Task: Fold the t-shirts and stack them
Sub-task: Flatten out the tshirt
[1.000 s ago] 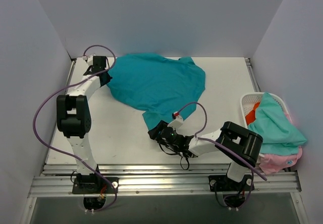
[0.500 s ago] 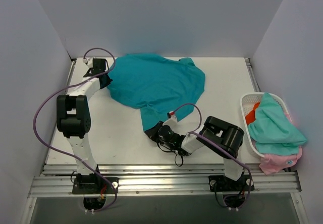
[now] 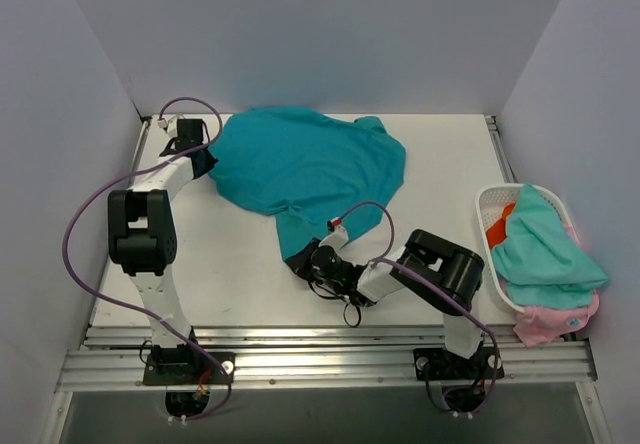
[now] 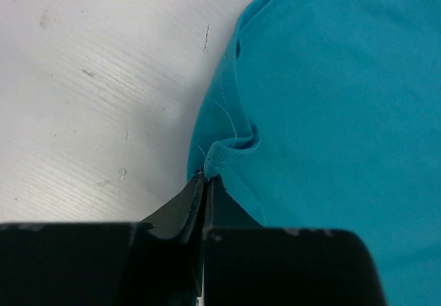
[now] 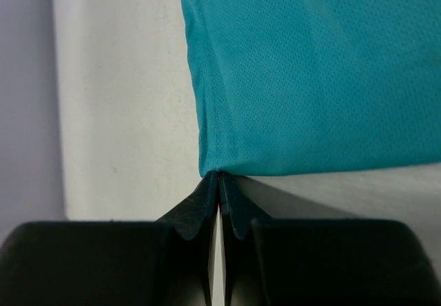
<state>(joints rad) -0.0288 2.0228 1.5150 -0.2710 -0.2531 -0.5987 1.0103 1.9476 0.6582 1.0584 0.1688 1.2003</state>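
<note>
The deep teal t-shirt (image 3: 300,169) lies spread across the back middle of the table, a narrow part trailing toward the front. My left gripper (image 3: 207,156) is at its far left edge. In the left wrist view that gripper (image 4: 207,177) is shut on a puckered bit of the hem of the teal t-shirt (image 4: 331,113). My right gripper (image 3: 297,260) is at the front corner of the shirt. In the right wrist view it (image 5: 218,176) is shut on the corner of the teal cloth (image 5: 310,65).
A white lattice basket (image 3: 488,202) stands at the table's right edge. A paler aqua shirt (image 3: 540,246) is draped over it, a pink one (image 3: 560,319) hangs at its front, and orange-red cloth (image 3: 500,226) shows inside. Walls close in the left, back and right.
My right gripper slid left to the shirt's front corner and shut on it. The left gripper, still shut on the hem, held the shirt's left edge nearly in place.
</note>
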